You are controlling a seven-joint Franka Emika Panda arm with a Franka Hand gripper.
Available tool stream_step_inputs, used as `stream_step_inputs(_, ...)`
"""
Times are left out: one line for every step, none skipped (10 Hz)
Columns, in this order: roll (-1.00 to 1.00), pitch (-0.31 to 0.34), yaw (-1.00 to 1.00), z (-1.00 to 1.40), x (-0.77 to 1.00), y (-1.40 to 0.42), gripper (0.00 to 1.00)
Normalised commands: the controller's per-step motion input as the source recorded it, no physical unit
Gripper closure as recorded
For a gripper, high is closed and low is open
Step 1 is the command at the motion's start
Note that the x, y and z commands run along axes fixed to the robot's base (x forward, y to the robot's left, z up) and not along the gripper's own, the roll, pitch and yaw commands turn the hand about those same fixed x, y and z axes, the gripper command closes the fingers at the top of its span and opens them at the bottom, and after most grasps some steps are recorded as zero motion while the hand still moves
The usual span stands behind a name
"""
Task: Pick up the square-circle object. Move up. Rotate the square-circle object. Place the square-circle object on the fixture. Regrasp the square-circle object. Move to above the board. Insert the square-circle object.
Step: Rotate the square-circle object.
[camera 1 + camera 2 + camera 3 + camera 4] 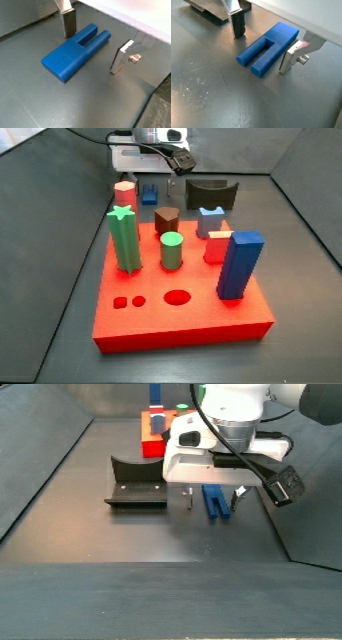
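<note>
— Where does your hand (261, 47) stand right now?

— Low over the grey tabletop (211, 95), jaws spread wide and holding nothing. In both wrist views you see one finger (69, 23) planted near the upper middle of the frame and the other finger (122, 57) toward the right, with a clear gap on each side of what lies between them.

— And what lies between them?

— The square-circle object (73, 52), flat on the tabletop. You straddle it near its pronged end. From the hand it is straight below, already inside the opening, so you need no sideways travel that I can judge.

— Which way does its long axis run?

— Across the line joining your fingers, roughly at right angles to it. In a wrist view the body trails toward the lower left of the frame while the prongs (254, 62) in the facing view point down-left. Closing should pinch its two long flanks.

— Where is the fixture?

— In a side view the fixture (136, 484) sits left of the hand, well apart from the blue piece; the board (187, 313) fills the foreground of its counterpart.
</note>
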Motion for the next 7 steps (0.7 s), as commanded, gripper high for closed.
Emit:
stream_step_inputs(-0.20,-0.197,-0.02,-0.13,0.02,0.03,0.00)
stream_step_inputs(-0.20,-0.197,-0.02,-0.13,0.02,0.03,0.00)
stream_step_inputs(-0.20,-0.197,-0.02,-0.13,0.02,0.03,0.00)
stream_step_inputs(-0.20,-0.197,-0.02,-0.13,0.02,0.03,0.00)
stream_step_inputs(-0.20,-0.197,-0.02,-0.13,0.02,0.03,0.00)
stream_step_inputs(-0.20,-0.197,-0.02,-0.13,0.02,0.03,0.00)
stream_step_inputs(-0.20,-0.197,-0.02,-0.13,0.02,0.03,0.00)
